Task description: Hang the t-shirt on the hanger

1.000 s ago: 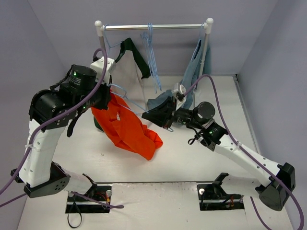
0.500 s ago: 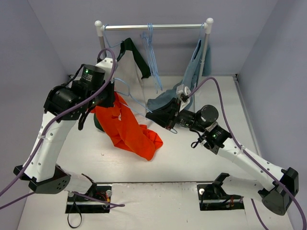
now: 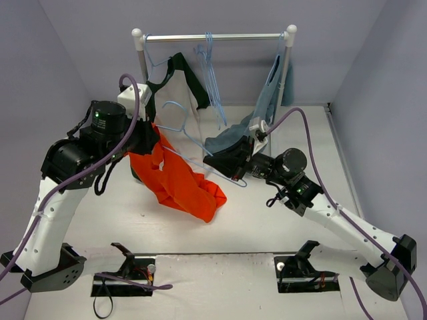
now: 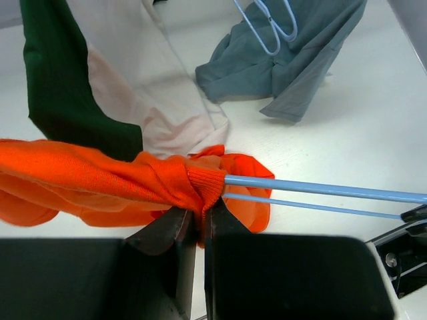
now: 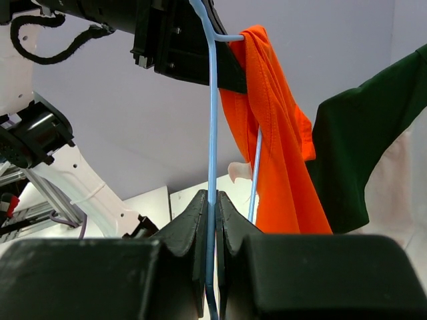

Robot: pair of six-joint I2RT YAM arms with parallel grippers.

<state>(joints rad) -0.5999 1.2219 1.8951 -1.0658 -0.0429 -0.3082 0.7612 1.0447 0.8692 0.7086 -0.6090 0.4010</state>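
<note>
Nearest to me is the white desk (image 3: 220, 233). Above it, the left hand (image 4: 198, 223) is pressed together on a bunched, ribbed edge of the t-shirt (image 4: 100, 183). In the left wrist view its two dark fingers (image 4: 160, 233) meet under the orange fold with only fabric between them. The right hand (image 5: 213, 200) is also pressed together. It pinches the thin wire of the hanger (image 5: 213, 107), which runs straight up between its fingertips in the right wrist view.

Position of the task items:
- The t-shirt hangs from the left hand, left of the desk's centre. Its upper end is held above the surface, and as far as I can tell from the top view its lower folds reach down to the desk.
- The hanger spans the gap between the two hands. One end sits in the right hand. The other end enters the bunched orange fabric just beside the left hand's fingertips.
- The hanger's hook rises toward the far side, well apart from the rail.

Beyond the hands, a grey-blue garment (image 3: 267, 100) hangs from the right end of the clothes rail (image 3: 213, 38), with its lower part gathered on the desk just behind the right hand. A dark green-and-white garment (image 3: 180, 77) hangs behind the left hand. Spare pale-blue hangers (image 3: 212, 73) are hooked near the middle of the rail, which stands at the far edge of the desk.
</note>
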